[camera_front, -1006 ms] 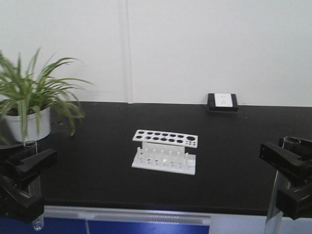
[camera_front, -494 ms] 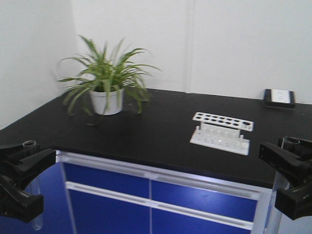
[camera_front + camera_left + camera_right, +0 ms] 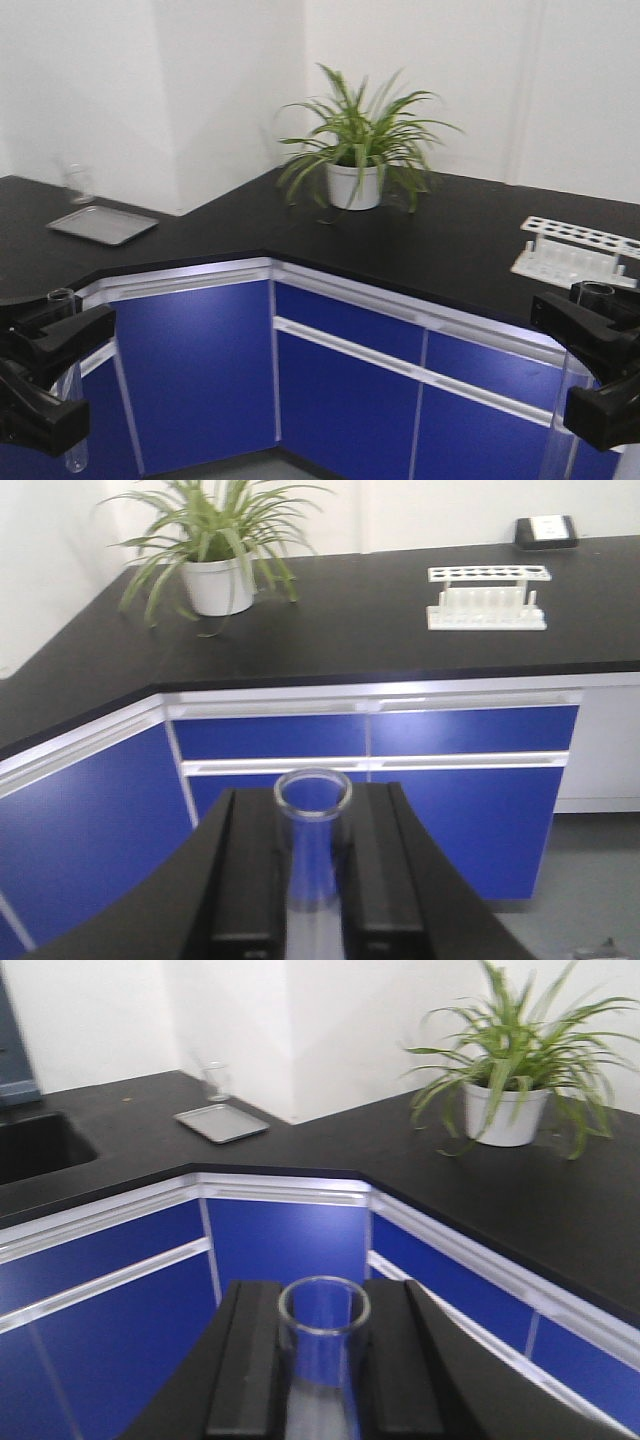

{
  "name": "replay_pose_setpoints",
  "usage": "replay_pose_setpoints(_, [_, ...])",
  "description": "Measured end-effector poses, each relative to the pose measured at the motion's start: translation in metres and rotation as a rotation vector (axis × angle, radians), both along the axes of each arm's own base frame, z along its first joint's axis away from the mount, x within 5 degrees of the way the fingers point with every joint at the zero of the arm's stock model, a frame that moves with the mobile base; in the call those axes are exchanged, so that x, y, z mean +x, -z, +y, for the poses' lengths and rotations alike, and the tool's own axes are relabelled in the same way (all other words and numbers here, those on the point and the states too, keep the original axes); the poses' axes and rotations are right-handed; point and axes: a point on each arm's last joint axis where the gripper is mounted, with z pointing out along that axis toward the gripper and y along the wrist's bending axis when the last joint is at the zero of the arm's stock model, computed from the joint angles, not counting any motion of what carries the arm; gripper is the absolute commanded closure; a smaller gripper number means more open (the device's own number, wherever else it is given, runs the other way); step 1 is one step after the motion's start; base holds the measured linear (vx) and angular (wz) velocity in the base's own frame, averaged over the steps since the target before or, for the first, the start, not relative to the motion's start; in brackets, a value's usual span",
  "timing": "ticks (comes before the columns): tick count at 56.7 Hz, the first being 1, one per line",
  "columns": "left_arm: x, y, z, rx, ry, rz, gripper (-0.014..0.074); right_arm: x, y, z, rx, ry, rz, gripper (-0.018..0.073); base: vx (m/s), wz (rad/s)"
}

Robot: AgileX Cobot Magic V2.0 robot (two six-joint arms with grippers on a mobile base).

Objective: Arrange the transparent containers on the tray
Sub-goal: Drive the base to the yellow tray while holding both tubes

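1. At the lower left corner of the front view, the left pincer [image 3: 75,372] hangs in front of the blue cabinet doors [image 3: 350,390], off the black worktop [image 3: 450,250]. The right pincer [image 3: 562,365] sits level with it at the lower right corner.
2. Two test tubes show, one per pincer, both upright with open rims on top: the narrower test tube [image 3: 70,385] on the left and the wider test tube [image 3: 558,445] on the right.
3. On the worktop are one potted plant [image 3: 355,150], one white tube rack [image 3: 575,250], one flat grey metal tray [image 3: 102,224] and one small clear beaker [image 3: 78,183] just behind that tray.
4. Each pincer is closed to its tube's width. In both wrist views the black fingers [image 3: 250,880] press the glass from both sides, just below the rim.
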Motion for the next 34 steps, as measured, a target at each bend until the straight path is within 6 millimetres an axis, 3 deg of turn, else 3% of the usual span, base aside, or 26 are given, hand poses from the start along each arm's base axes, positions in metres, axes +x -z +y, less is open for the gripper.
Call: replay_pose_setpoints(34, [0.0000,0.0000,0.0000,-0.001,0.000,0.000,0.0600,0.0000,0.0000,0.0000,0.000,0.000,0.000,0.0572,-0.28,0.54])
